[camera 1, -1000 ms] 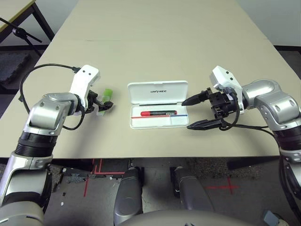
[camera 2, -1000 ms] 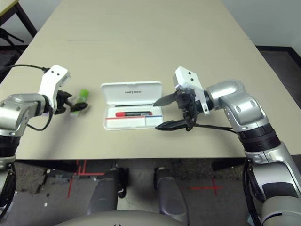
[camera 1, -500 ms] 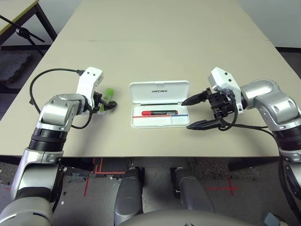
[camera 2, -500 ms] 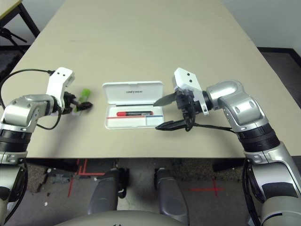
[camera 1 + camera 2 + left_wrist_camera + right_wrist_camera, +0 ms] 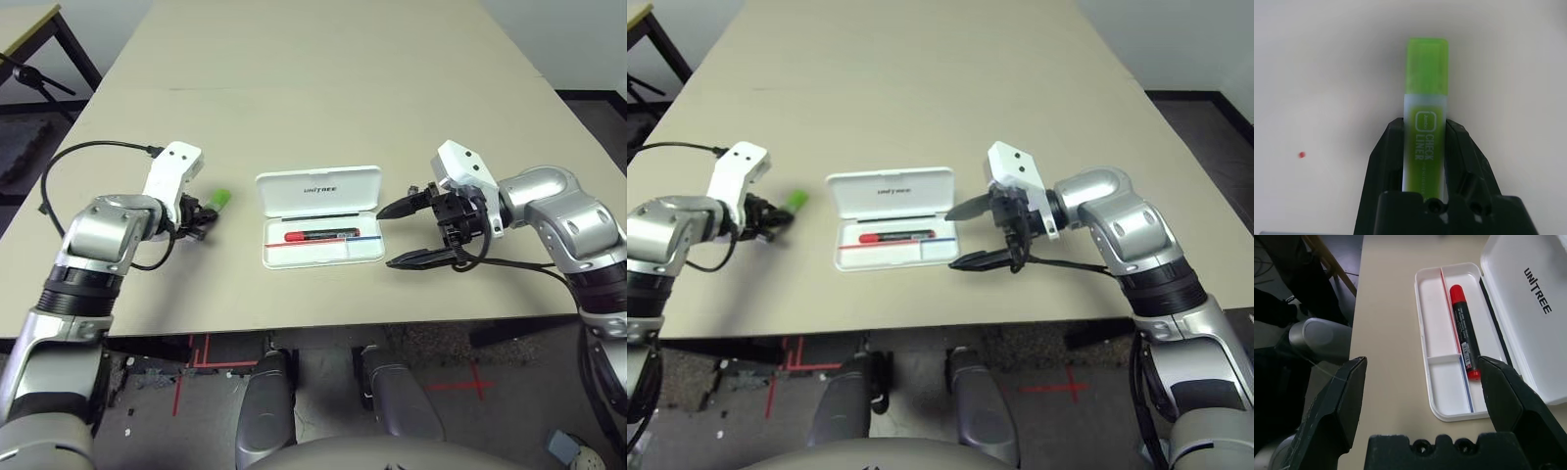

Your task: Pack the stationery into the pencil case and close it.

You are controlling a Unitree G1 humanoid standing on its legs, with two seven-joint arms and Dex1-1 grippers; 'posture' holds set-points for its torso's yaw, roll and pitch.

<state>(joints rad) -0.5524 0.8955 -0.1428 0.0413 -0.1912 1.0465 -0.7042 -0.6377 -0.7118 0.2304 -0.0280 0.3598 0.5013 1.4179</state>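
While the pencil case point(image 5: 321, 216) is lying open near the middle of the table point(image 5: 323, 88), its white lid is lying back flat on the far side, showing small dark lettering, and its shallow tray is facing up on the near side. This case is a flat white plastic box with rounded corners, and a thin red-and-blue line is running along the inside of the tray. The red marker point(image 5: 321, 235) with a black body is lying lengthwise in the tray, just beside that line.

The lime-green marker point(image 5: 1424, 128) is carrying a green label with pale printed letters, and its bright green cap is pointing away from the wrist. The left gripper point(image 5: 199, 216) is clenching on the labelled part of this marker, one black finger pressing each side, well to the left of the case.

The right gripper point(image 5: 394, 235) is hanging just beside the right end of the case with its two fingers spread wide and nothing between them. From its wrist view, the tray and the red marker are lying between the two fingers point(image 5: 1518, 406), but apart from them.
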